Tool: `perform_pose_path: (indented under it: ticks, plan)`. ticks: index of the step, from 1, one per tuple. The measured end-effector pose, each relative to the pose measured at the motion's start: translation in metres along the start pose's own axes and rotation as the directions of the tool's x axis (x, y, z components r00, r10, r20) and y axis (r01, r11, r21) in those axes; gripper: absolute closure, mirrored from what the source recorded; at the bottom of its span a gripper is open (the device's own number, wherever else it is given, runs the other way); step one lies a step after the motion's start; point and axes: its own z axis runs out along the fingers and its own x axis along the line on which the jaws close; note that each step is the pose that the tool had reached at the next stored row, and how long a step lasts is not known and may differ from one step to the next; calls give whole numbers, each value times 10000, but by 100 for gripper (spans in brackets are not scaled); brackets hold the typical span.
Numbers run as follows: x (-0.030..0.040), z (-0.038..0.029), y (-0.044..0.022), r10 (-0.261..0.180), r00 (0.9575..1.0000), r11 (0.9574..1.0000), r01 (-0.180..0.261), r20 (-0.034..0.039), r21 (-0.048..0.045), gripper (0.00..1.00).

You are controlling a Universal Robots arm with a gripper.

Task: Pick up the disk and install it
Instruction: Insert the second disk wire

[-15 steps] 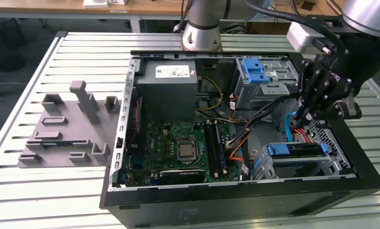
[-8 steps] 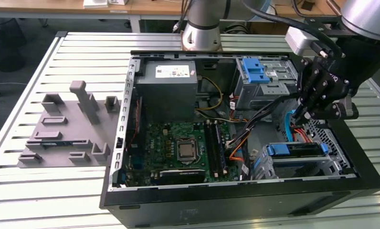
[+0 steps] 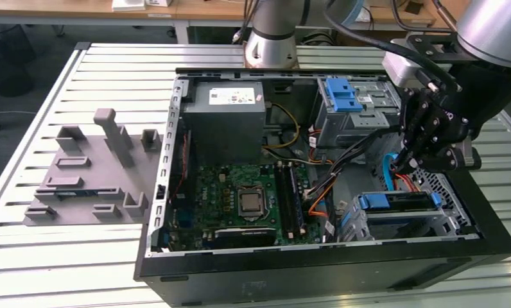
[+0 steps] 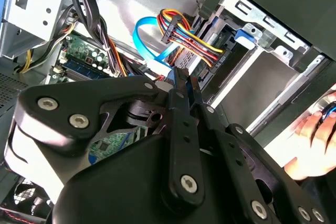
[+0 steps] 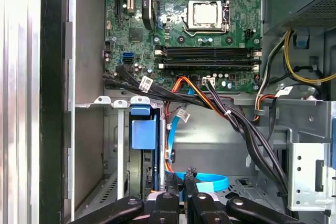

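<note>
Pincer: gripper (image 3: 412, 164) is hanging inside the open computer case (image 3: 324, 282), fingers drawn together with most likely the blue cable between them; in both wrist views (image 5: 184, 180) (image 4: 182, 81) the tips are nearly touching.
Pincer position: it is hovering just above the drive cage (image 3: 448, 221), at the blue cable (image 5: 210, 182), likely kept narrow because it is pinching that cable.
Disk: disk (image 3: 398, 202) is sitting edge-on in the cage slot, its blue carrier tab (image 5: 143, 132) facing outward; it is lying near the fingertips, not gripped.
Why seated so: the carrier is lining up with the cage rails, so the drive looks slid home or nearly so; I cannot tell whether it is latching.
Cables: black and orange wire bundle (image 5: 231, 119) is running from the motherboard (image 5: 205, 30) past the cage, crowding the approach.
Person: a hand (image 4: 315, 129) is resting outside the case wall in the second wrist view, well apart from the fingers.
</note>
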Motion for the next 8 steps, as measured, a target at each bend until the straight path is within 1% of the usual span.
perform_pose_path:
  ticks: [8]
  plan:
    - [0,2,1,1,10000,10000,-1,1,0,84]
